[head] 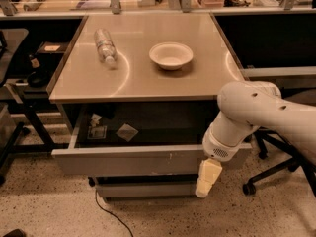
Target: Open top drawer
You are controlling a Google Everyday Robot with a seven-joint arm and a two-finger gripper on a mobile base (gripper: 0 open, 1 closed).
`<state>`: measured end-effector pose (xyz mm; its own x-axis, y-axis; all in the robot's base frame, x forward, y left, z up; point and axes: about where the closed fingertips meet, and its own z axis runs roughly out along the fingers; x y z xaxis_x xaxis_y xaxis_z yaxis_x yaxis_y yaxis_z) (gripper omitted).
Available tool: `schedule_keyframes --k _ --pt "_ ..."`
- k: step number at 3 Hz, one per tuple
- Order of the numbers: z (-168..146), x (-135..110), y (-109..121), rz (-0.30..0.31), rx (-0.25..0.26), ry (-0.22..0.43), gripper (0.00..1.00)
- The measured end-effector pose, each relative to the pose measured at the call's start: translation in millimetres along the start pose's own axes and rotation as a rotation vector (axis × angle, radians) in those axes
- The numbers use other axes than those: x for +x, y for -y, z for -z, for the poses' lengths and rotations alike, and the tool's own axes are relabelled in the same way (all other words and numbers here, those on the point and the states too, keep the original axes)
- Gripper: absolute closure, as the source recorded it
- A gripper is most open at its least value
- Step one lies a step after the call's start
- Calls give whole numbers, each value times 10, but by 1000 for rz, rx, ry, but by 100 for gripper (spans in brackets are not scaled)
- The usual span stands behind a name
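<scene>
The top drawer is a wide grey metal drawer under the tabletop, pulled out toward me, with small white scuffs right of centre on its flat front. Its dark inside shows a few small packets. My gripper hangs from the white arm at the drawer front's right end, its cream fingers pointing down, level with the front's lower edge. A narrower grey drawer front sits below.
A beige table carries a lying clear plastic bottle and a white bowl. A black office chair base stands at the right, a dark stand at the left. A cable lies on the speckled floor.
</scene>
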<state>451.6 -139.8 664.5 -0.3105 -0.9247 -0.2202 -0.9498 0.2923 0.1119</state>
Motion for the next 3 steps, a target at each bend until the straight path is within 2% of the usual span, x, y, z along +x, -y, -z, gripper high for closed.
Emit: schedule_keyframes --k 1,2,3 --pt "-150 76 -107 2 -39 -35 0" --pt "-128 93 -133 1 -47 -37 0" --pt "42 245 -300 -5 -66 -34 0"
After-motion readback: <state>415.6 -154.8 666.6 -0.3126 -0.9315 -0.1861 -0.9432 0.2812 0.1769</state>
